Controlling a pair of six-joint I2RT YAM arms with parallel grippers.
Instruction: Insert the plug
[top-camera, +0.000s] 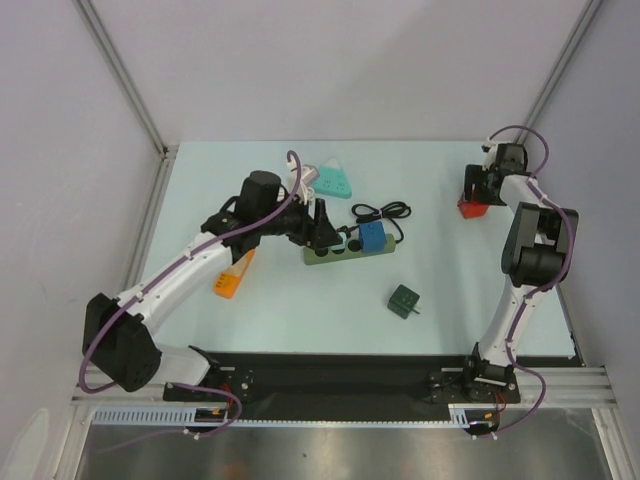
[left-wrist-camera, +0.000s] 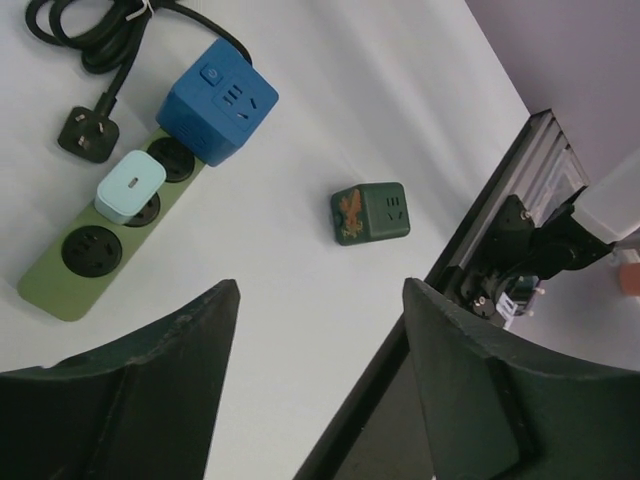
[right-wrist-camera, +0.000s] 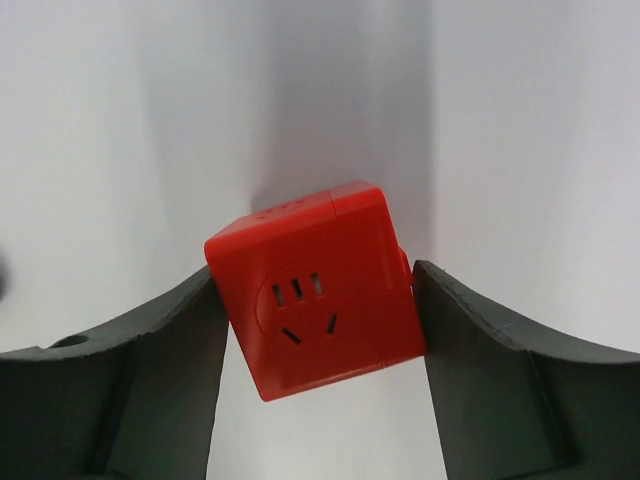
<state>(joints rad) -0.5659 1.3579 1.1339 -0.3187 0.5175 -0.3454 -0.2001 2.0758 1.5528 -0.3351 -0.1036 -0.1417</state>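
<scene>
Not inserted yet. Red cube plug (right-wrist-camera: 315, 300) at far right of counter (top-camera: 300, 320), flanked by right end effector (right-wrist-camera: 315, 272); clamped or not, can't tell. Left end effector (left-wrist-camera: 320, 300) released, empty, over power strip (left-wrist-camera: 48, 295); two sockets (left-wrist-camera: 92, 250) free.

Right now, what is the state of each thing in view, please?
blue cube: plugged into the power strip.
pale charger: plugged in.
black plug: lying unplugged.
green cube: loose on table.
red cube: between right fingers, tilted; grip unclear.
left fingers: open, empty.
</scene>
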